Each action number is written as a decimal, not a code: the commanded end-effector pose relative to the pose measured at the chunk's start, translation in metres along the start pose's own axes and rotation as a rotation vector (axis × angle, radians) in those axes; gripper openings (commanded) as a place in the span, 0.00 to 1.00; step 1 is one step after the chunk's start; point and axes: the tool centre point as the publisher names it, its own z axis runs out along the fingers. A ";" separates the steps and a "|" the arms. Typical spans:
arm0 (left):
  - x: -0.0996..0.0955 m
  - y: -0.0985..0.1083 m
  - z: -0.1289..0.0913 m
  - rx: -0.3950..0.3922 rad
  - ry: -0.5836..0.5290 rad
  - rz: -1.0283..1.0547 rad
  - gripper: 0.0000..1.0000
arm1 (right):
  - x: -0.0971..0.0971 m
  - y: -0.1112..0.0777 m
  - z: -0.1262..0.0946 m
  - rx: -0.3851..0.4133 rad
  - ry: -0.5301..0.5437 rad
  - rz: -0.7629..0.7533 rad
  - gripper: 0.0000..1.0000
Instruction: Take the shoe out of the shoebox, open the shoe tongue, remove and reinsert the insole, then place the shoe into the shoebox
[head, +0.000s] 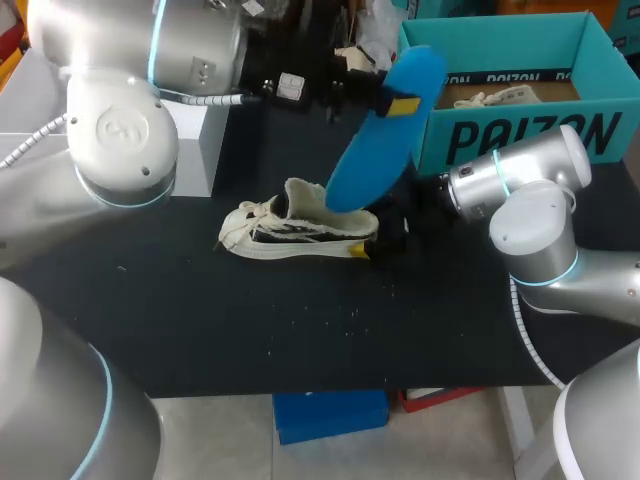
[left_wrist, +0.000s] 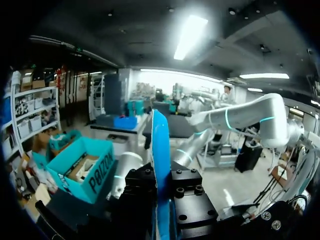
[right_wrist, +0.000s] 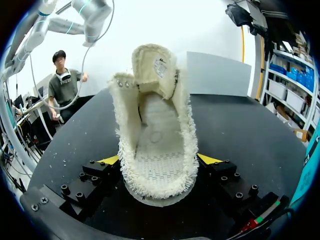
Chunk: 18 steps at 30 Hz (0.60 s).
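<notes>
Across the far edge of the black table (head: 300, 330), the left arm reaches in from the left. The left gripper (head: 403, 103) is clamped on the top end of a blue insole (head: 375, 140), which hangs at a slant in the air. Its lower tip is well above the opening of the shoe, not touching the collar.

Near the table's middle a cream shoe (head: 290, 232) rests on its sole, toe to the left, with its tongue (right_wrist: 155, 62) pulled up and open. At the heel, the right gripper (head: 378, 245) is closed on the shoe, one yellow tip on each side. A teal shoebox (head: 520, 135) stands open at the far right corner, apart from the shoe.

The likely risk is the insole bending or snagging on the fuzzy collar or the tongue as it goes in, since it is thin and held only at one end. A push that is off-line could also twist the shoe in the heel grip.
</notes>
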 end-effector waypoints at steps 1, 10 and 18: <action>0.019 -0.006 -0.004 0.165 0.004 -0.066 0.00 | 0.001 -0.002 0.004 0.002 -0.001 0.001 0.00; 0.046 -0.042 -0.002 0.305 0.076 -0.097 0.00 | 0.001 -0.002 0.004 0.002 -0.001 0.001 0.00; 0.069 -0.075 -0.003 0.339 0.122 -0.062 0.00 | 0.001 -0.002 0.004 0.002 -0.001 0.001 0.00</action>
